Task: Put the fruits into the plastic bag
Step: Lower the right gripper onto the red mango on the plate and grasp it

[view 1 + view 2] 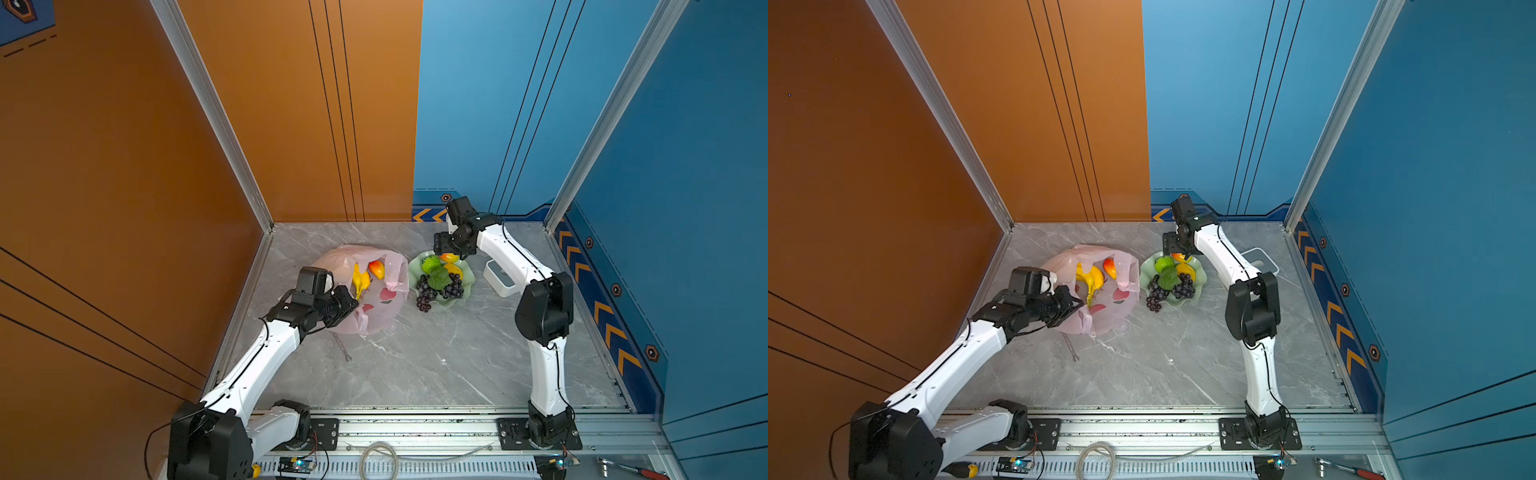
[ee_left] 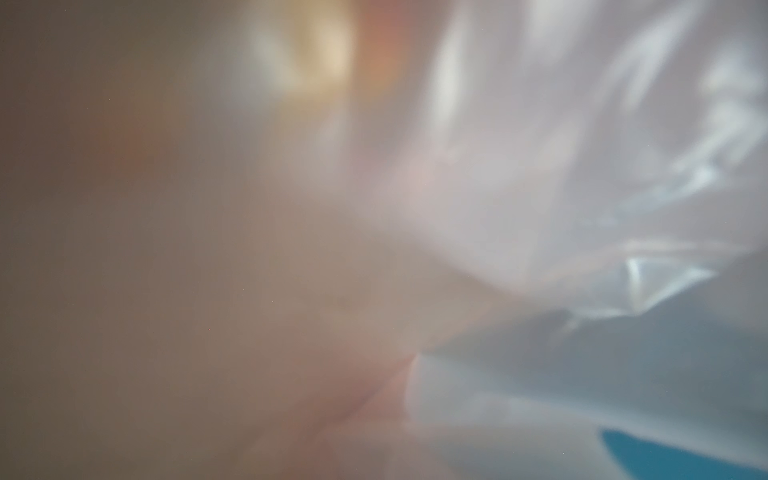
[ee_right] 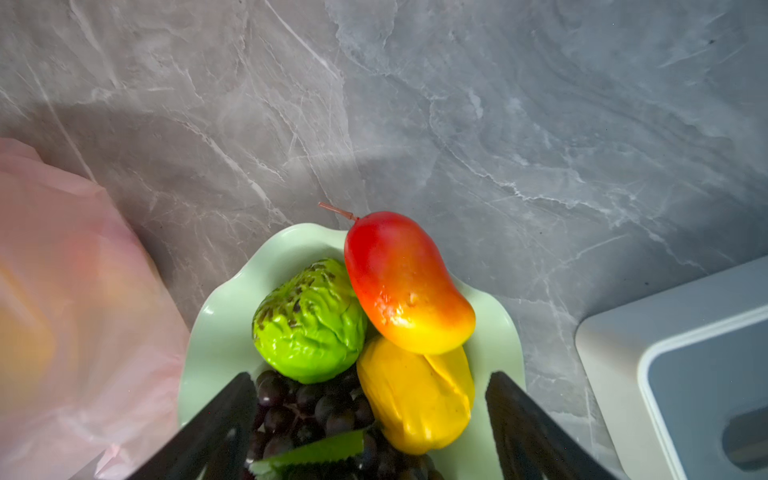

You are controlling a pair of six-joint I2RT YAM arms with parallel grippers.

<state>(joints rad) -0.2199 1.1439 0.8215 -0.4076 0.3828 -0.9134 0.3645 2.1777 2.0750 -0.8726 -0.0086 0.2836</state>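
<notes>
Caught the left gripper [image 1: 353,305] pressed together on the near rim of the plastic bag [image 1: 328,266]. Got only a blur of pale film through the left wrist lens. Spotted the banana bunch [image 1: 360,280] and a red-orange mango [image 1: 376,269] lying inside the open bag. Found the right gripper [image 3: 370,376] spread wide and empty, poised over the pale green dish [image 3: 224,332] just beside the bag. Counted a second mango [image 3: 405,282] resting on a yellow fruit [image 3: 415,399] and touching a bumpy green fruit [image 3: 309,320]. Saw dark grapes [image 1: 424,301] spilling over the dish's front rim. Noted a white-and-grey box [image 1: 500,276] near the dish.
</notes>
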